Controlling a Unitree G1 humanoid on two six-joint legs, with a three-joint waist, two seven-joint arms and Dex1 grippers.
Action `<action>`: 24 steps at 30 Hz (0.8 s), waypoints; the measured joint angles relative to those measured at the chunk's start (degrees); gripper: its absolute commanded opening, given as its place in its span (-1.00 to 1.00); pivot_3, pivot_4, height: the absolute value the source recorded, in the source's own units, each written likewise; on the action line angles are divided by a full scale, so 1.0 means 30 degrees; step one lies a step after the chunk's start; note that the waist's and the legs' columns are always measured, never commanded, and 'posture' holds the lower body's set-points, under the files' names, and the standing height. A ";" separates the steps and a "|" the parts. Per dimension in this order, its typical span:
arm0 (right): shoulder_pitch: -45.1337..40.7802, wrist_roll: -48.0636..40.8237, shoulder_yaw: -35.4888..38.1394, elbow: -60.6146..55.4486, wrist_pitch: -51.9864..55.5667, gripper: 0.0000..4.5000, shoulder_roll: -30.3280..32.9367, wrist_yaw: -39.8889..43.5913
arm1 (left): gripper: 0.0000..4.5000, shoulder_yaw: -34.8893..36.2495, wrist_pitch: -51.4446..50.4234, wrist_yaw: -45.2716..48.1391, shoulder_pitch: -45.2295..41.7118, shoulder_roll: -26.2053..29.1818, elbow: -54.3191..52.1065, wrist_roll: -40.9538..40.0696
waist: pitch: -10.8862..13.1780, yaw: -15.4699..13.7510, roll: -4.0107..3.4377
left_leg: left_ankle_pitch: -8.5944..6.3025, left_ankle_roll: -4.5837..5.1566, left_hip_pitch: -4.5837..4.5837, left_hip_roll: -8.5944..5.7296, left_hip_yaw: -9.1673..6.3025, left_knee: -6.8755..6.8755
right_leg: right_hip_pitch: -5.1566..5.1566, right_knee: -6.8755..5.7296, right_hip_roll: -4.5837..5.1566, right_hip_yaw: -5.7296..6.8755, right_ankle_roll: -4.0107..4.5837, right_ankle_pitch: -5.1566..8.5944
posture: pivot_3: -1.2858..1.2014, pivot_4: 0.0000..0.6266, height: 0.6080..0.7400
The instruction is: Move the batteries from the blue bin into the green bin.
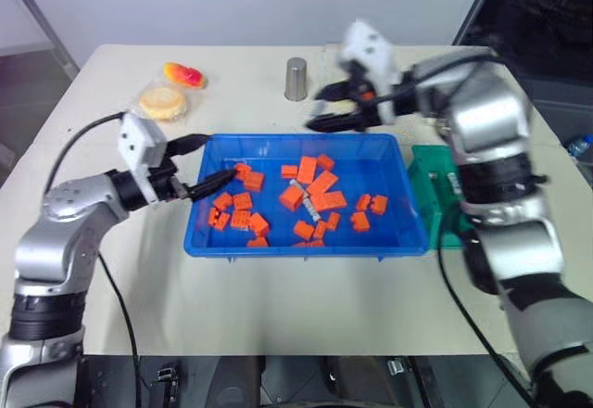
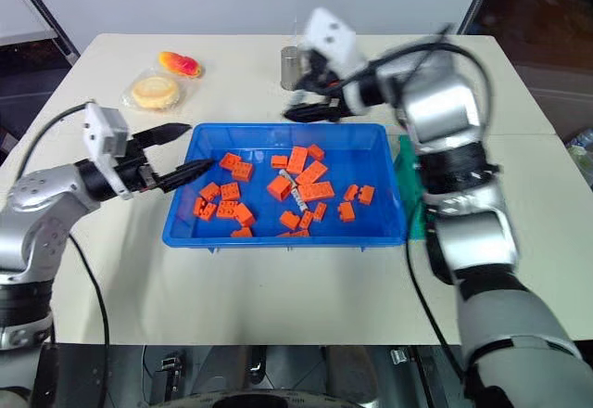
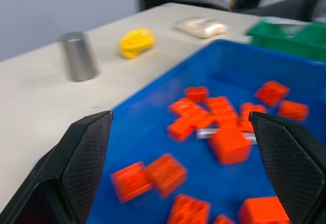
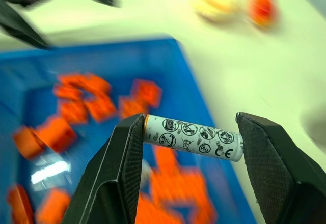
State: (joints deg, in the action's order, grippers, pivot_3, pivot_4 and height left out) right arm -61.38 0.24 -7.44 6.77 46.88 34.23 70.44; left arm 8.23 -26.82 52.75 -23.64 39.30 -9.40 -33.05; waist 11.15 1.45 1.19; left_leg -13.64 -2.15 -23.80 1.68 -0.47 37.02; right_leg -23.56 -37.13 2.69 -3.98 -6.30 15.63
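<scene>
One battery (image 4: 192,137) is clamped end to end between the two black fingers of the right gripper (image 4: 191,155), which is held above the far rim of the blue bin (image 1: 389,241). More batteries are seen lying inside the blue bin among the orange blocks (image 1: 322,184): one (image 1: 299,188) near the middle is made out clearly, and two further silver pieces are suspected lower down, though an exact count cannot be given. Roughly twenty orange blocks are scattered over the tray floor. The green bin (image 1: 431,181) is placed just beside the blue bin on the robot's right, partly hidden behind the right arm. The left gripper (image 1: 206,162) is held at the far-left corner of the blue bin, its two fingers spread wide apart with nothing between them. On the far side of the table, one metal cup (image 1: 296,79), one wrapped round biscuit (image 1: 163,103) and one orange-yellow toy (image 1: 183,75) are seen.
</scene>
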 measured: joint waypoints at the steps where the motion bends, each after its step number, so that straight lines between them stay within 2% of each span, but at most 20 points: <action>1: 0.0879 -0.0060 0.0285 -0.0450 0.0434 -0.02 0.1125 -0.0074 | 1.00 -0.0464 -0.0103 0.0397 -0.0572 -0.0052 0.0249 -0.0011 | 0.0002 -0.0092 -0.0001 | 0.0000 0.0001 -0.0010 -0.0001 0.0003 0.0001 | -0.0007 0.0004 -0.0004 -0.0001 0.0000 0.0000 | 0.03 -0.52 1.00; 8: 0.5834 -0.1309 0.3175 -0.3259 0.2408 -0.02 0.6490 -0.0670 | 1.00 -0.2498 -0.0146 0.3048 -0.3366 -0.0169 0.2258 0.0104 | 0.0013 0.0031 -0.0027 | 0.0004 0.0011 -0.0179 0.0025 0.0034 0.0007 | -0.0242 -0.0064 -0.0055 -0.0038 -0.0001 0.0001 | 0.03 -0.52 1.00; 14: 0.9113 -0.2858 0.5024 -0.4943 0.3368 -0.02 0.7798 -0.1401 | 1.00 -0.2893 0.0012 0.4057 -0.4227 -0.0289 0.3663 0.0624 | 0.0013 0.0359 -0.0027 | 0.0005 0.0012 -0.0196 0.0020 0.0053 0.0048 | -0.0242 -0.0072 -0.0042 -0.0053 -0.0010 -0.0003 | 0.03 -0.52 1.00; 16: 0.9814 -0.3178 0.5376 -0.5161 0.3281 0.44 0.8147 -0.1706 | 1.00 -0.2902 0.0167 0.4144 -0.4380 -0.0347 0.4022 0.0853 | 0.0013 0.0340 -0.0027 | 0.0005 0.0013 -0.0196 0.0020 0.0049 0.0052 | -0.0240 -0.0076 -0.0042 -0.0052 -0.0011 -0.0002 | 0.03 -0.52 1.00; 19: 1.0564 -0.3404 0.5697 -0.5050 0.2872 0.99 0.8525 -0.2252 | 1.00 -0.2847 0.0448 0.4149 -0.4439 -0.0339 0.4599 0.1118 | 0.0013 0.0315 -0.0027 | 0.0005 0.0012 -0.0196 0.0019 0.0049 0.0051 | -0.0240 -0.0079 -0.0042 -0.0053 -0.0011 -0.0002 | 0.03 -0.52 1.00; 24: 1.0938 -0.3526 0.5724 -0.3978 0.1822 0.99 0.9022 -0.2926 | 1.00 -0.2318 0.0471 0.3998 -0.4436 -0.0081 0.4742 0.1280 | 0.0013 0.0329 -0.0027 | 0.0005 0.0012 -0.0195 0.0021 0.0049 0.0050 | -0.0241 -0.0081 -0.0042 -0.0053 -0.0011 -0.0002 | 0.03 -0.52 1.00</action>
State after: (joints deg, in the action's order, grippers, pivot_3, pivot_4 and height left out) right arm -28.57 -10.34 9.73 -5.16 52.35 61.29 61.66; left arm 1.27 -25.40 64.74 -36.95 39.06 4.83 -29.21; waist 11.19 2.44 1.10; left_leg -13.62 -2.11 -24.39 1.75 -0.33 37.17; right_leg -24.28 -37.38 2.56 -4.14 -6.34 15.63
